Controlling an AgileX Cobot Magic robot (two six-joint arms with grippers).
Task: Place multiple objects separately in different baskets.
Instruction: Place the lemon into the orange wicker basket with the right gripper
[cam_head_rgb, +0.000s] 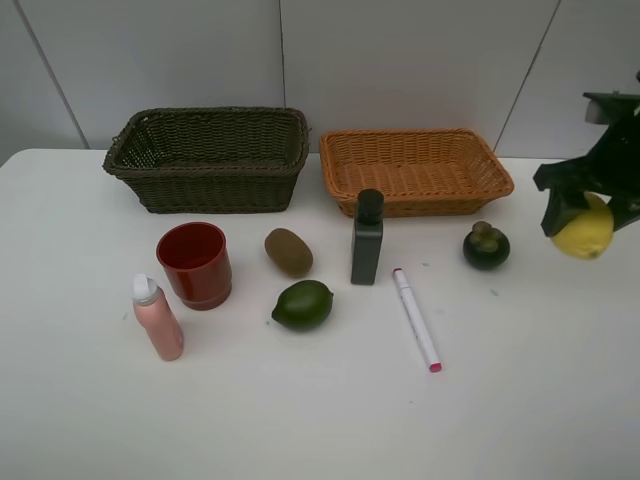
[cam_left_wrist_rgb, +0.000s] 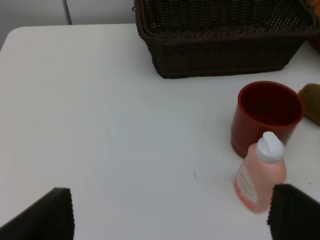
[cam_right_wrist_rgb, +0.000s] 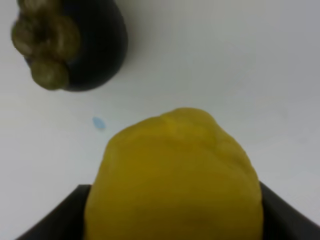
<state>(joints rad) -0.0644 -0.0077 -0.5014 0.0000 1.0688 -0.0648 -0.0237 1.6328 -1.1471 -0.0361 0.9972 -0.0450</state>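
Note:
At the right edge of the exterior view my right gripper (cam_head_rgb: 585, 215) is shut on the yellow lemon (cam_head_rgb: 584, 232), held above the table; the wrist view shows the lemon (cam_right_wrist_rgb: 172, 180) filling the jaws, with the dark mangosteen (cam_right_wrist_rgb: 75, 42) on the table beyond. On the table lie the mangosteen (cam_head_rgb: 486, 246), white marker (cam_head_rgb: 416, 319), dark grey bottle (cam_head_rgb: 367, 238), kiwi (cam_head_rgb: 288, 251), lime (cam_head_rgb: 302, 304), red cup (cam_head_rgb: 195, 264) and pink spray bottle (cam_head_rgb: 157, 317). The dark basket (cam_head_rgb: 207, 160) and the orange basket (cam_head_rgb: 415, 170) stand behind them. My left gripper (cam_left_wrist_rgb: 170, 215) is open, well above the table.
The white table (cam_head_rgb: 320, 420) ends at a grey panelled wall behind the baskets. In the left wrist view the table's corner shows at the far side beside the dark basket (cam_left_wrist_rgb: 220, 45). A small blue speck (cam_right_wrist_rgb: 98, 122) marks the table near the mangosteen.

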